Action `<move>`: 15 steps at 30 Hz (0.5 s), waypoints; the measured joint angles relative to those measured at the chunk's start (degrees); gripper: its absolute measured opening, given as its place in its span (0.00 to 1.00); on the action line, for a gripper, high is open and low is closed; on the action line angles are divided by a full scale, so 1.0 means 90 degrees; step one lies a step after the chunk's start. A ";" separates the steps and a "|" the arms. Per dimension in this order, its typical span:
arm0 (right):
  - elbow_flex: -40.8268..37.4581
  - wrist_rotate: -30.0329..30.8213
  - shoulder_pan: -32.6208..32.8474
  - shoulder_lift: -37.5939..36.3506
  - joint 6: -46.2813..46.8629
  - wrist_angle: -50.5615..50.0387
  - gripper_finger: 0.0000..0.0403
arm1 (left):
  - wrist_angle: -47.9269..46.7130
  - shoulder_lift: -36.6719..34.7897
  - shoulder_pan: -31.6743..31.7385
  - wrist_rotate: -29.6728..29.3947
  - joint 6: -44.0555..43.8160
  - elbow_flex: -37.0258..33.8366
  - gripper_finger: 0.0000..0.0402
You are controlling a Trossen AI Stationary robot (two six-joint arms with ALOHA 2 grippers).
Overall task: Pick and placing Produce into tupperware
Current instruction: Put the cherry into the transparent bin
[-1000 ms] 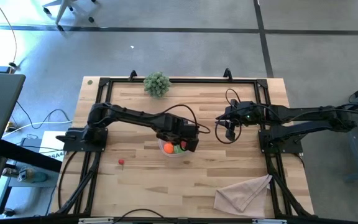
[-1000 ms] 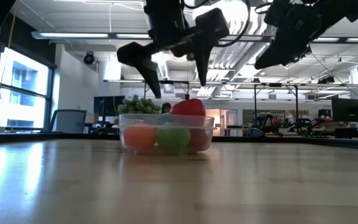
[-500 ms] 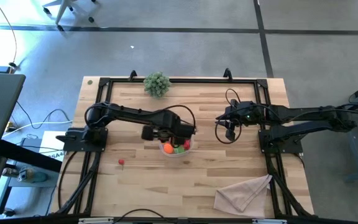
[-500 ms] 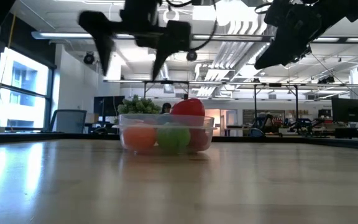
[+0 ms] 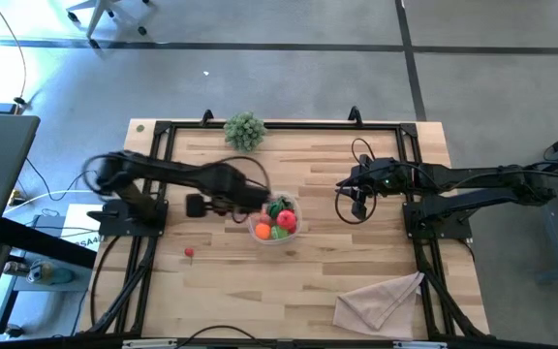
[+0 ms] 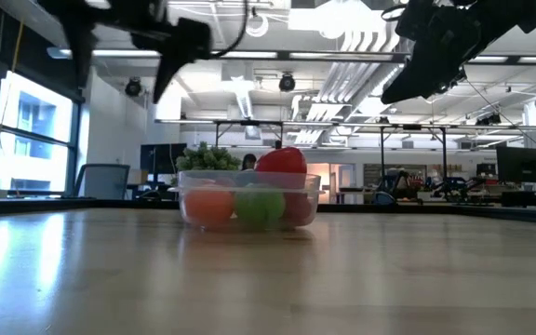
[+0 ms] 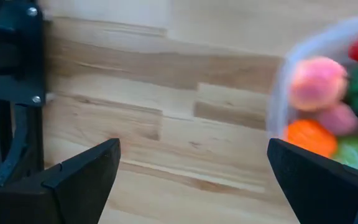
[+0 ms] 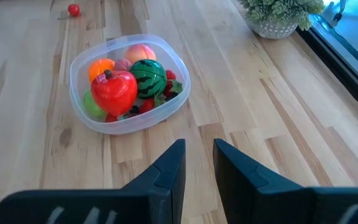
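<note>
The clear tupperware [image 5: 275,219] stands on the table's middle and holds produce: a red apple [image 8: 113,89], a green melon [image 8: 148,75], an orange [image 8: 100,67], a pink peach [image 8: 139,52] and a lime-green piece. A small red berry [image 5: 189,253] lies alone on the wood nearer the left front. My left gripper [image 7: 194,180] hangs open above bare table just left of the tupperware, pointing down, with nothing between its fingers. My right gripper [image 8: 197,155] waits raised at the right, slanting down toward the tupperware, its fingers a narrow gap apart and empty.
A bushy grey-green plant [image 5: 245,130] stands at the far edge. A beige cloth [image 5: 381,301] lies at the near right corner. The black frame rail [image 7: 11,56] runs along the table's left side, close to my left gripper.
My left gripper has risen from just over the tupperware and drawn back toward the table's left edge, rolling about its own axis as it went. It has stayed open and empty. The produce and the tupperware have not moved.
</note>
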 joint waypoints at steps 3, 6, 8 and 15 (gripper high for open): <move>0.0000 -0.0001 0.0001 -0.0002 0.0000 0.0001 0.18 | 0.0480 -0.0824 -0.0141 -0.0025 -0.0310 -0.1137 0.98; 0.0000 0.0002 0.0000 -0.0001 0.0000 0.0004 0.18 | 0.1305 -0.1881 -0.0382 0.0255 -0.0976 -0.2435 0.98; 0.0000 0.0002 0.0001 0.0000 0.0000 -0.0003 0.18 | 0.1919 -0.2479 -0.0537 0.0727 -0.1682 -0.3236 0.98; 0.0000 -0.0001 0.0002 -0.0002 0.0000 -0.0003 0.18 | 0.2850 -0.3793 -0.0841 0.1330 -0.2576 -0.4921 0.98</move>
